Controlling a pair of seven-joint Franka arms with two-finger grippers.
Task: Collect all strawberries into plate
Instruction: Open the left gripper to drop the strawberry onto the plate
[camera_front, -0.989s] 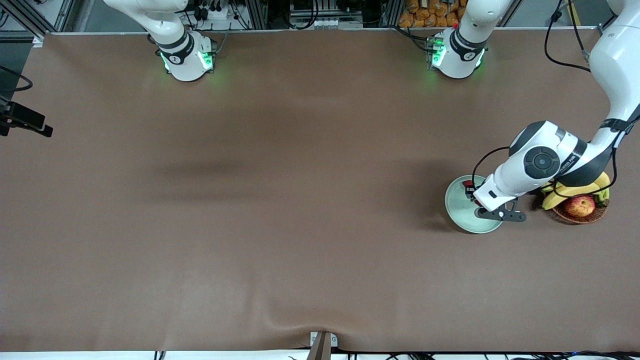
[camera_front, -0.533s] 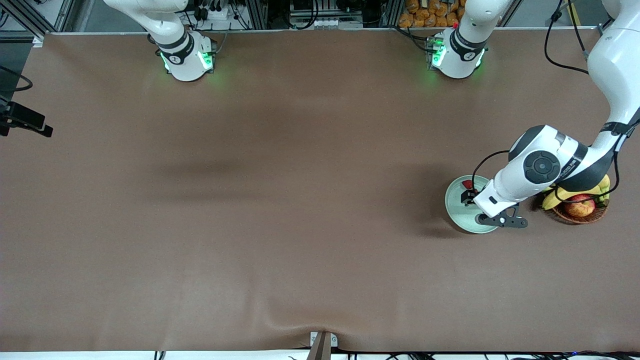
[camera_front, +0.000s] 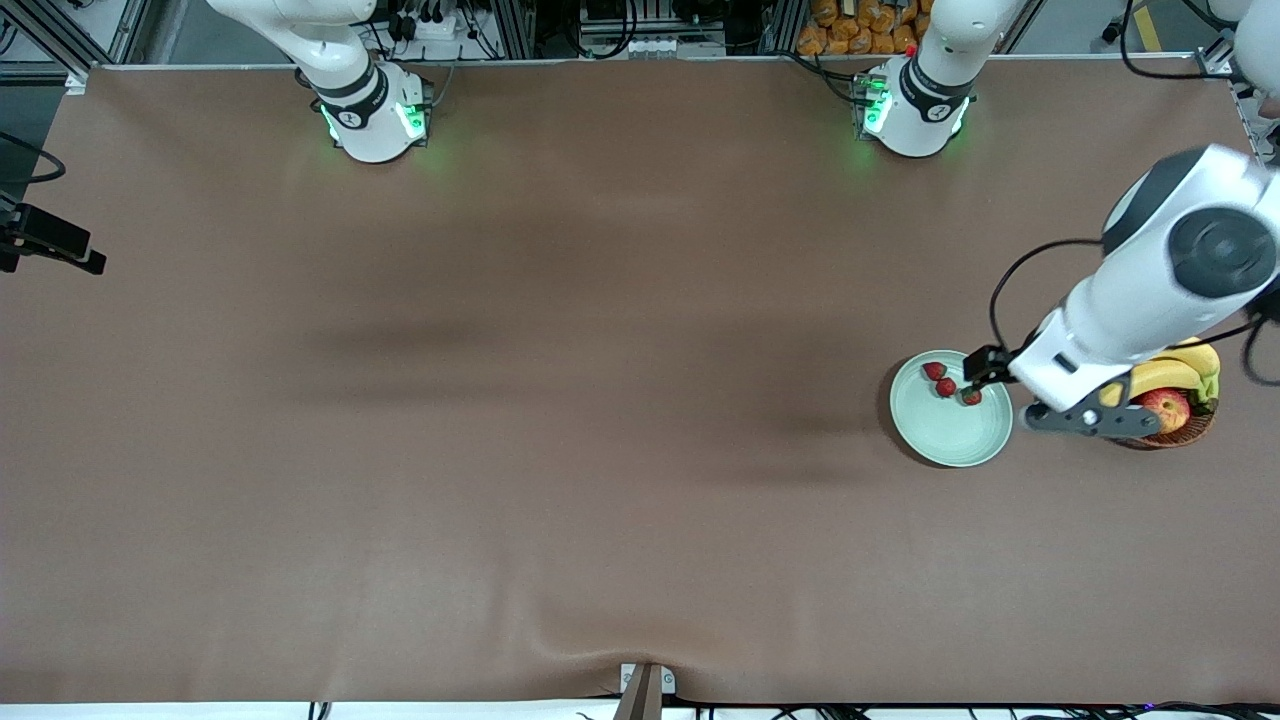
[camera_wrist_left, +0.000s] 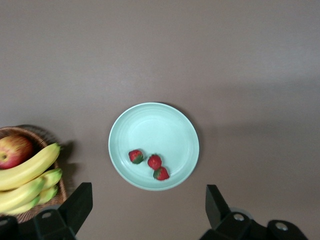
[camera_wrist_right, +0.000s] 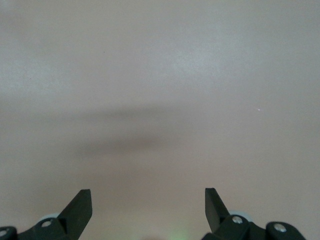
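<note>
You have all three strawberries (camera_wrist_left: 148, 163) lying close together in the pale green plate (camera_wrist_left: 170, 125), which sits on the brown counter (camera_front: 560, 400) toward the left arm's end, just beside a wicker basket (camera_front: 1165, 434) holding bananas (camera_wrist_left: 27, 172) and an apple (camera_wrist_left: 12, 151). Your left pincer (camera_wrist_left: 149, 214) hangs up in the air over the plate's edge on the basket side, its fingers spread wide and holding nothing. Your right pincer (camera_wrist_right: 148, 212) waits over bare counter, likewise spread wide and empty.
</note>
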